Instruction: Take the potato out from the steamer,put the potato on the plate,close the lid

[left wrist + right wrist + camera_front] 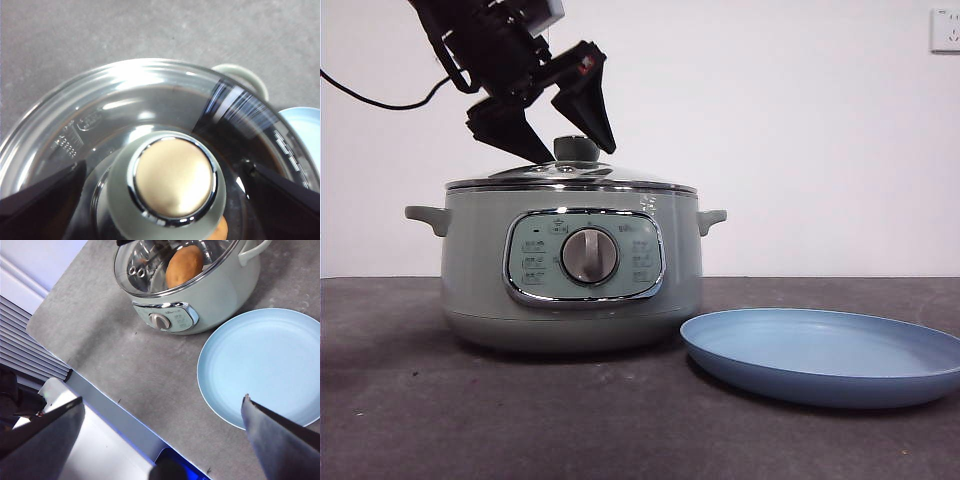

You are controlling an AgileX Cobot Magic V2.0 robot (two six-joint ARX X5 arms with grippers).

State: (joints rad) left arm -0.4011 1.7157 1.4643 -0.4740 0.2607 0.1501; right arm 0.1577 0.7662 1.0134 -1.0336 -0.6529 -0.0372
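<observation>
The sage-green steamer stands on the table with the glass lid on it. My left gripper hangs just above the lid, open, with one jaw on each side of the pale green knob. In the left wrist view the knob sits between the open jaws of the left gripper, not gripped. The potato lies inside the steamer and shows through the glass. The light-blue plate is empty, right of the steamer. My right gripper is open and empty, high above the table's edge.
The dark grey tabletop runs in front of the steamer. The right wrist view shows the table's edge and the robot's base beyond it. A wall socket is at the upper right of the white wall.
</observation>
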